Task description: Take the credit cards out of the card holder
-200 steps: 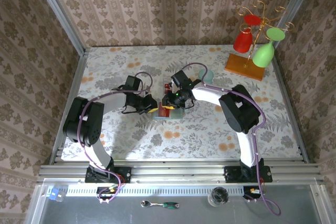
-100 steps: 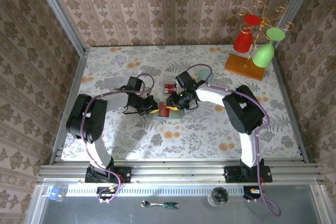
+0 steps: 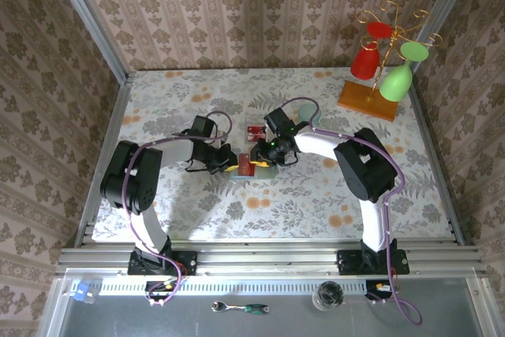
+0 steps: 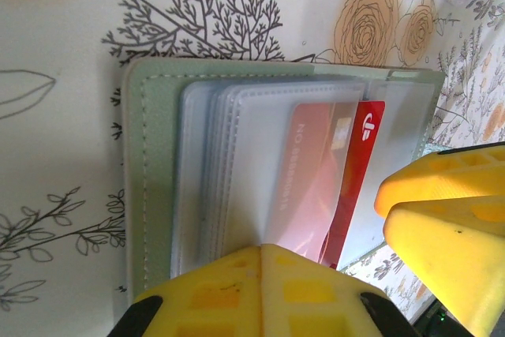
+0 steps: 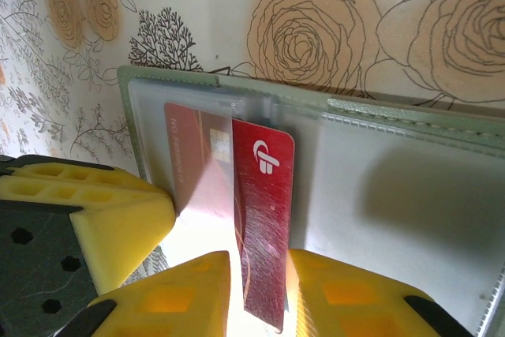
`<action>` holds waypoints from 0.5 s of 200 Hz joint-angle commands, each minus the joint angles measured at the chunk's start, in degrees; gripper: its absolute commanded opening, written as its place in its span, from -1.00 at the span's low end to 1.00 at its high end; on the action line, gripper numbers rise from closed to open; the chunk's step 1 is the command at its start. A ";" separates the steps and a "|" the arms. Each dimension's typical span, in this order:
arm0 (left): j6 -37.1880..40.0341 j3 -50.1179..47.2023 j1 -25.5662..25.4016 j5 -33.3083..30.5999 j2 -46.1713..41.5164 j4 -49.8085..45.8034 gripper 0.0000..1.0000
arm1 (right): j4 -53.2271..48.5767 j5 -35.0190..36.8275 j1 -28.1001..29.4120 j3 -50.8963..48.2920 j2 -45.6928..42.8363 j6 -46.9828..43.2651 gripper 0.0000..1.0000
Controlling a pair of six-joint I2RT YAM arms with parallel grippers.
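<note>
The grey-green card holder (image 4: 150,179) lies open on the flowered table, its clear sleeves facing up. A red credit card (image 5: 264,211) sticks halfway out of a sleeve toward the holder's centre. My right gripper (image 5: 260,274) is part open around that card, with one yellow finger on each long edge. My left gripper (image 4: 264,254) is shut, and its tips press on the sleeves next to the card. In the top view both grippers, left (image 3: 227,165) and right (image 3: 256,159), meet over the card holder (image 3: 251,170) at mid-table.
A small clear box (image 3: 255,129) sits just behind the holder, and a pale teal cup (image 3: 310,114) stands behind the right arm. At the back right is a wooden-based rack (image 3: 369,99) with red and green glasses. Metal rails edge the table.
The right wrist edged a little to the right early in the second and the left jaws closed fully. Little has visibly moved over the last half second.
</note>
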 commanded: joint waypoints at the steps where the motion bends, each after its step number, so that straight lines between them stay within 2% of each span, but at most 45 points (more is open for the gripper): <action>1: 0.38 0.71 -0.11 -1.40 1.23 -2.47 -0.85 | 1.32 -1.13 -0.25 -0.76 1.21 0.77 -0.49; 38: 0.68 0.55 -0.01 -1.36 1.41 -2.60 -0.86 | 3.75 -3.07 -0.26 -1.12 2.24 2.09 -0.49; 100: 1.19 0.97 0.05 -1.38 1.76 -3.40 -0.87 | 3.68 -2.18 -0.34 -1.45 1.95 2.16 -0.49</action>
